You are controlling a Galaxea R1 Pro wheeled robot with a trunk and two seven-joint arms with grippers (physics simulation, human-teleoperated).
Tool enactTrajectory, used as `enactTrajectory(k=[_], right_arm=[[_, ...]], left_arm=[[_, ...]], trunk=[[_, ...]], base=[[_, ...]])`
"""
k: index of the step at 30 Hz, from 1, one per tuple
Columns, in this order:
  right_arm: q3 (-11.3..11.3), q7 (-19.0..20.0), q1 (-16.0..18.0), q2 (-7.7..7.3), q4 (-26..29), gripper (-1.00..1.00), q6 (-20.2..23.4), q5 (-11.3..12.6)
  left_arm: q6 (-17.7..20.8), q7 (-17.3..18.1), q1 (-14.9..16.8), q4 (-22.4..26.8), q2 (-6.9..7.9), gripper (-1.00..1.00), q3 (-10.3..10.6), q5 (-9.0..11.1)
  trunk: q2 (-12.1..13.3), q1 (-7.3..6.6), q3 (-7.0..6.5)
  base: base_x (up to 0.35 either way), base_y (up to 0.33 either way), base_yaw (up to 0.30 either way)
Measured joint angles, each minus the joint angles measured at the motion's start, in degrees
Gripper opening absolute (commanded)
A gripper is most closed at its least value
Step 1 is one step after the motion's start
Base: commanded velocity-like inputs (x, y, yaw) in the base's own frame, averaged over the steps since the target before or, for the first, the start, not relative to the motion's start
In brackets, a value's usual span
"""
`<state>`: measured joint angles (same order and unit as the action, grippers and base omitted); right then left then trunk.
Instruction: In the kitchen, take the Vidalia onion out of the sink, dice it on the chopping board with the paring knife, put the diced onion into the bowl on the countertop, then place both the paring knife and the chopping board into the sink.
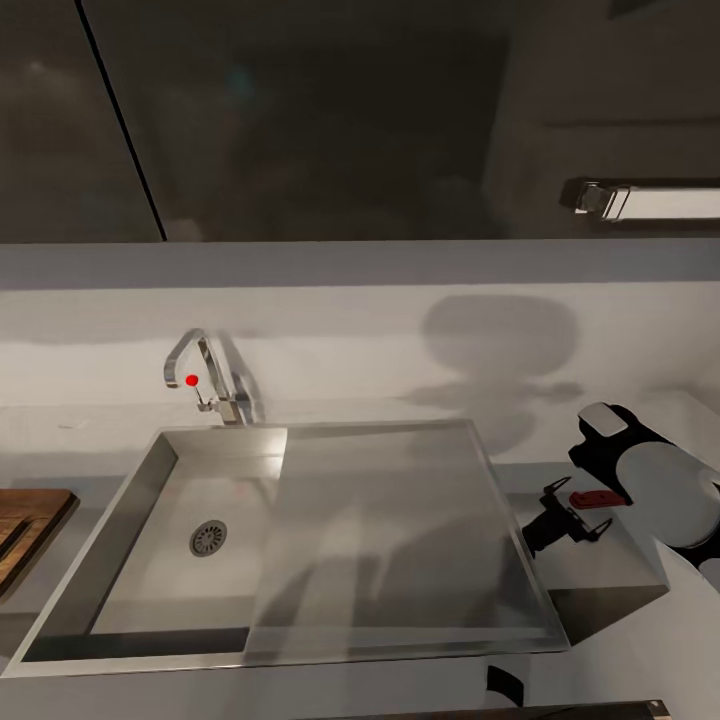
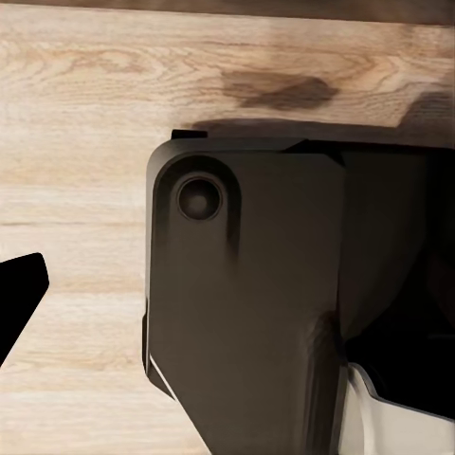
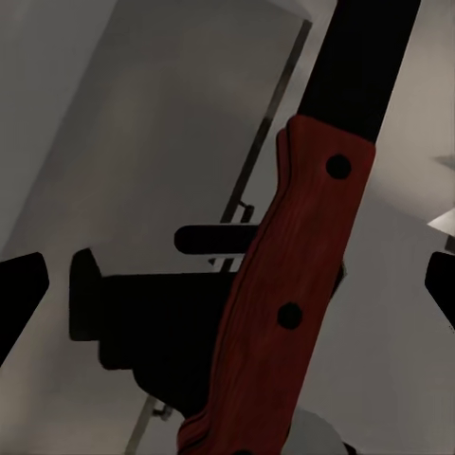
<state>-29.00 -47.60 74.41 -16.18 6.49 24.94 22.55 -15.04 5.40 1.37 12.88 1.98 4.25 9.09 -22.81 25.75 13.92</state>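
Right hand (image 1: pixel 572 518) open at paring knife (image 3: pixel 284 294) beside sink (image 1: pixel 130 500); chopping board (image 1: pixel 25 530) far left; left hand's state unclear.

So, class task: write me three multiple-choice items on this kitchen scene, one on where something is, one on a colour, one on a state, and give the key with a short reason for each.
1. Where is the chopping board relative to the sink?
A. On the countertop at the sink's left
B. Inside the basin
C. On the drainboard

2. What colour is the paring knife handle?
A. Blue
B. Red
C. White

3. What is in the sink basin?
A. The knife
B. The bowl
C. Nothing besides its drain

Key: 1 A, the wooden board shows at the head view's left edge, outside the sink rim. 2 B, the riveted handle shows red up close in the right wrist view. 3 C, the basin floor shows bare grey around the drain.
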Motion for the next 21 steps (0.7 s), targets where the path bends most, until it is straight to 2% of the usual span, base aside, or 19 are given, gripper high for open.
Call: enactTrajectory(k=[11, 21], right_arm=[[-0.08, 1.32, 0.00, -0.20, -0.98, 1.00, -0.02, 0.01], [-0.08, 3.81, 0.00, -1.34, -2.73, 1.00, -0.02, 0.02]], left_arm=[[0.01, 0.00, 0.01, 0.00, 0.00, 1.00, 0.00, 0.01], [0.00, 0.00, 0.02, 0.00, 0.00, 1.00, 0.01, 0.02]], trunk=[[0.00, 0.00, 0.00], [0.00, 0.00, 0.00]], base=[[0.000, 0.000, 0.000], [0.000, 0.000, 0.000]])
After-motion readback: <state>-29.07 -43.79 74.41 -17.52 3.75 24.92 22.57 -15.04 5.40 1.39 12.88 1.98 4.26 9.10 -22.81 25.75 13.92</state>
